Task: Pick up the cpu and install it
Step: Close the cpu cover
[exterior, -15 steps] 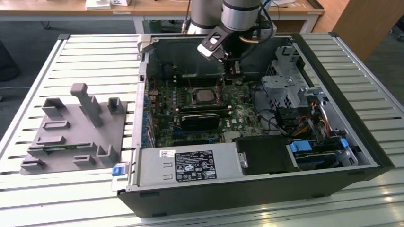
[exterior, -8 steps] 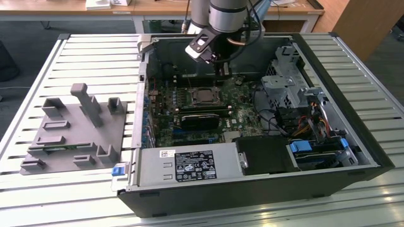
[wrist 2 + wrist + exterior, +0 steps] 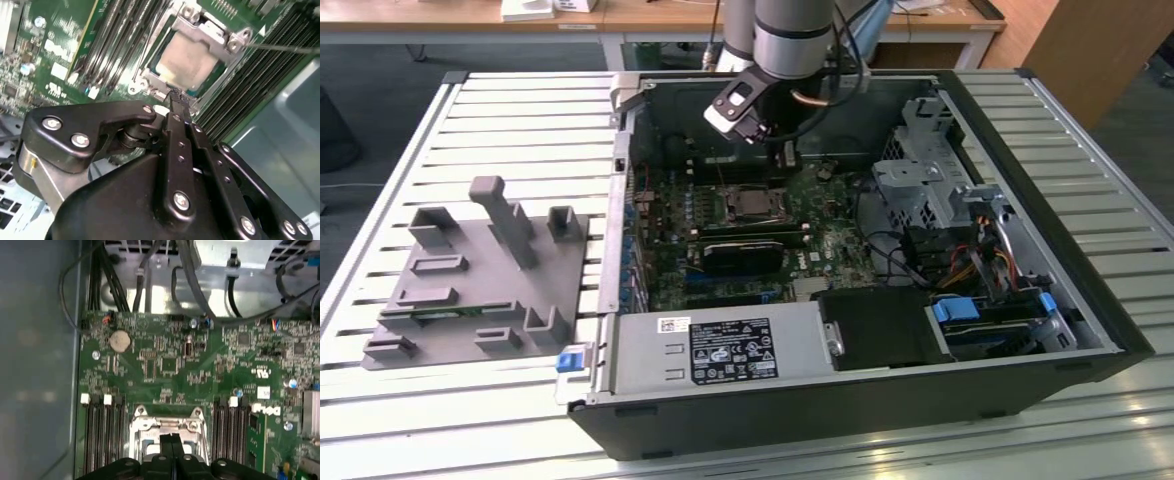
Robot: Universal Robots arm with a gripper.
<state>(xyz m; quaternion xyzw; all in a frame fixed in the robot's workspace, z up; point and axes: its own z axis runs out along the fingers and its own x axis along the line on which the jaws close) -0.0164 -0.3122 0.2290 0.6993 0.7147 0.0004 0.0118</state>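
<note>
Now I see my gripper (image 3: pixel 176 96), fingers pressed together, poised just above the cpu (image 3: pixel 187 60) seated in the socket (image 3: pixel 235 37).

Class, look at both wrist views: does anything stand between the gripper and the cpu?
Nothing visible does. The gripper hangs with its fingers together just above the cpu, which lies in the socket under its metal frame.

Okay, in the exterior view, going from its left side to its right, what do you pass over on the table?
Grey tray with upright holders → blue tab at the case's corner → green motherboard inside the open computer case → metal drive cage → the case's dark side wall.
</note>
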